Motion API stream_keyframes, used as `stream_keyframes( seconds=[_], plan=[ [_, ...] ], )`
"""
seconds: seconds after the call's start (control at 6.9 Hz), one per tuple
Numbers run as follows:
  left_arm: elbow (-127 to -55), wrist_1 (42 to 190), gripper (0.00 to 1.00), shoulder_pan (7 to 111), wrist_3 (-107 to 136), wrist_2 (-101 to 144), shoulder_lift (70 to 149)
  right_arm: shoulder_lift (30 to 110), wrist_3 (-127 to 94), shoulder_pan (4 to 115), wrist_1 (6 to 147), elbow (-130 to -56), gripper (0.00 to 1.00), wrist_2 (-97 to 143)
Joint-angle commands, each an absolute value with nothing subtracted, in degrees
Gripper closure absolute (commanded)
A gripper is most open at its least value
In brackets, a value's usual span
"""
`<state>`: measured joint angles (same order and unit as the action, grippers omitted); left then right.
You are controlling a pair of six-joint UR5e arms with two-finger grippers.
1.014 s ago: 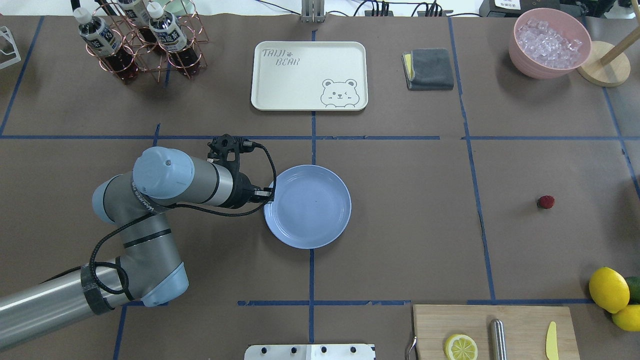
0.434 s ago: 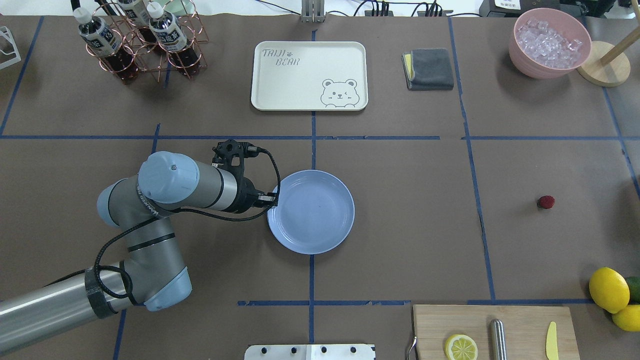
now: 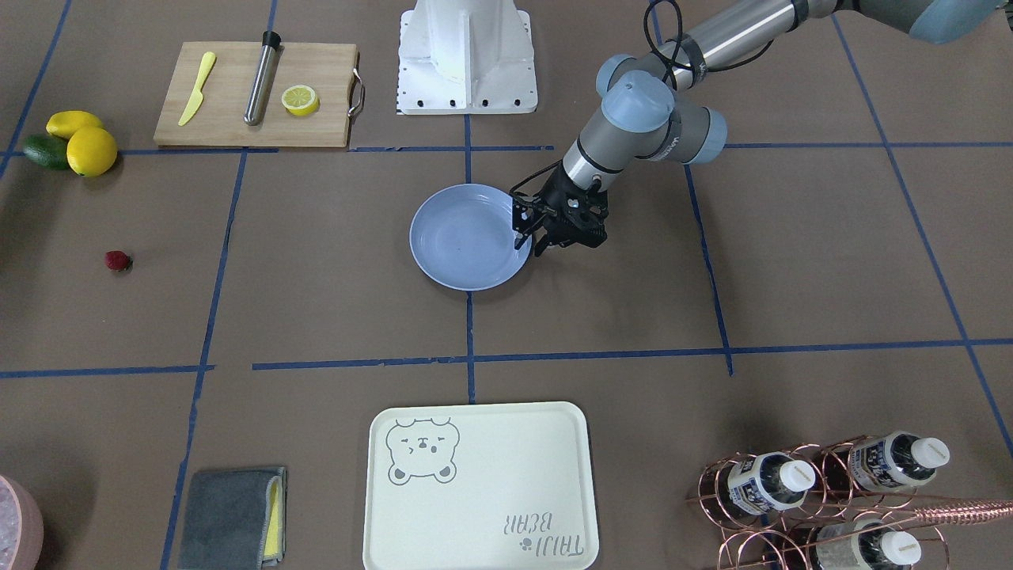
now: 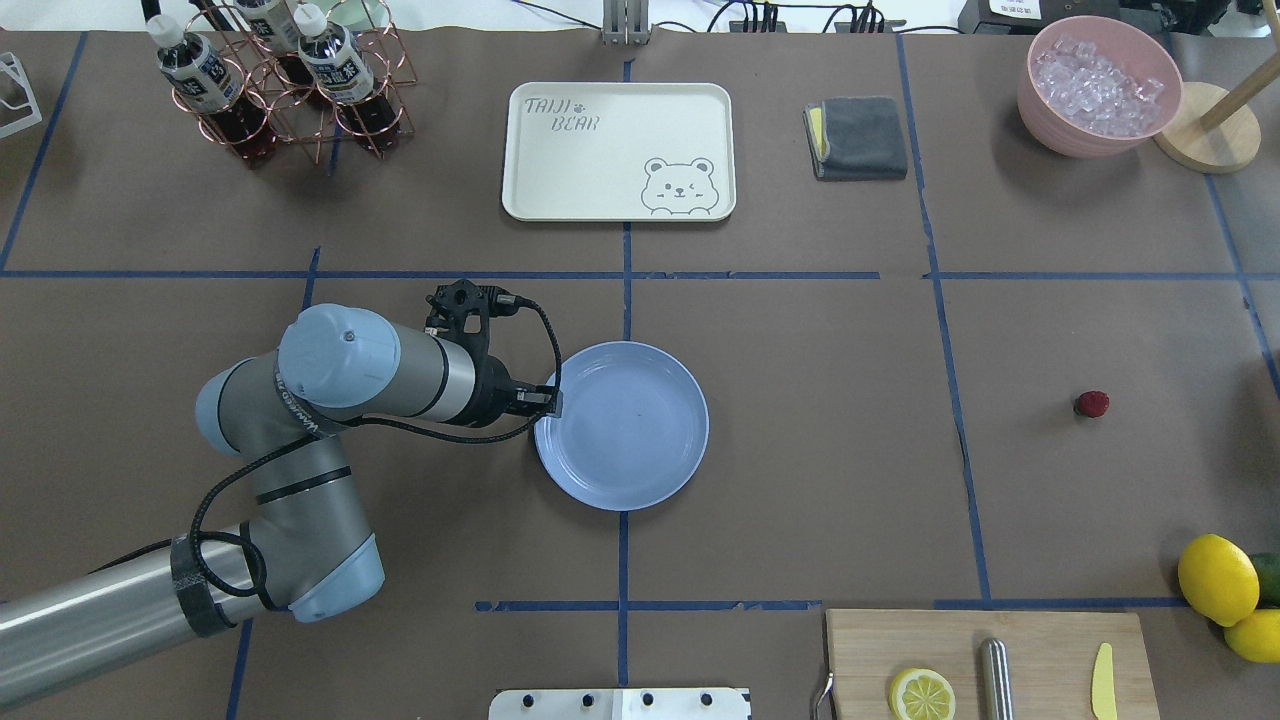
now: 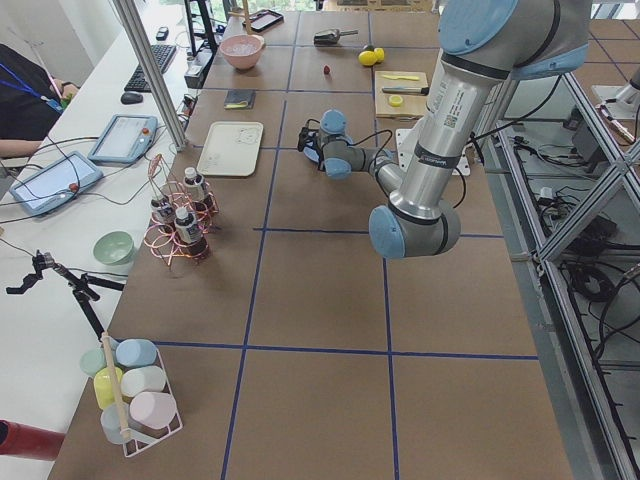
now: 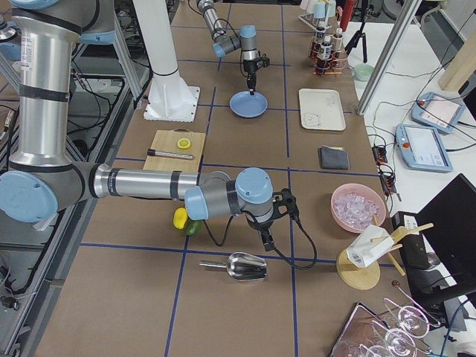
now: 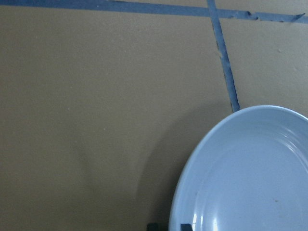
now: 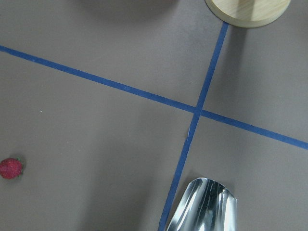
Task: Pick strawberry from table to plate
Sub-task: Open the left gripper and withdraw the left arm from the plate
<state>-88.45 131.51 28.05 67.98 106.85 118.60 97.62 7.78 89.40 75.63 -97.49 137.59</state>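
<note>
The strawberry (image 4: 1092,404) is a small dark red berry lying alone on the brown table (image 4: 820,480), far right of centre; it also shows as the strawberry (image 3: 118,260) in the front view and the strawberry (image 8: 10,168) at the right wrist view's left edge. The light blue plate (image 4: 640,440) sits mid-table. My left gripper (image 4: 548,402) is at the plate's left rim, its fingertips (image 7: 154,226) straddling that rim, now opening. My right gripper (image 6: 266,239) appears only in the exterior right view, above the table near the strawberry's area; whether it is open or shut I cannot tell.
A cream bear tray (image 4: 618,150), grey cloth (image 4: 857,137), pink bowl of ice (image 4: 1098,85) and bottle rack (image 4: 280,80) line the far side. A cutting board (image 4: 985,665) with a lemon half, and lemons (image 4: 1217,578), lie near right. A metal scoop (image 8: 204,207) lies below the right wrist.
My left arm has shifted slightly right, and the plate has slid with it to the right and a little toward the robot. The strawberry has stayed put.
</note>
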Motion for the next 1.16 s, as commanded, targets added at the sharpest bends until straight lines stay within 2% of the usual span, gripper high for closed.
stream_keyframes(
  seconds=[0.0, 0.29, 0.43, 0.58, 0.72, 1.01],
  plan=[
    [-91.2, 127.6, 0.0, 34.5, 58.6, 111.7, 117.2, 95.3, 7.6, 87.6, 75.1, -99.4, 0.0, 137.6],
    [-101.9, 106.8, 0.0, 45.0, 37.8, 115.0, 113.4, 94.0, 2.5, 86.2, 74.2, -100.0, 0.0, 137.9],
    [-104.8, 101.4, 0.0, 53.5, 23.5, 115.3, 110.2, 94.3, 1.9, 85.6, 71.4, -100.4, 0.0, 138.2],
    [-103.8, 100.9, 0.0, 61.9, 10.4, 119.2, 106.3, 94.3, -1.4, 84.4, 71.0, -101.2, 0.0, 138.3],
    [-101.2, 100.8, 0.0, 68.8, -0.2, 122.7, 101.3, 94.2, -10.2, 81.3, 71.2, -105.6, 0.0, 138.6],
    [-91.4, 96.3, 0.0, 82.2, -14.9, 124.4, 98.4, 94.4, -17.9, 74.4, 71.1, -109.2, 0.0, 139.6]
  ],
)
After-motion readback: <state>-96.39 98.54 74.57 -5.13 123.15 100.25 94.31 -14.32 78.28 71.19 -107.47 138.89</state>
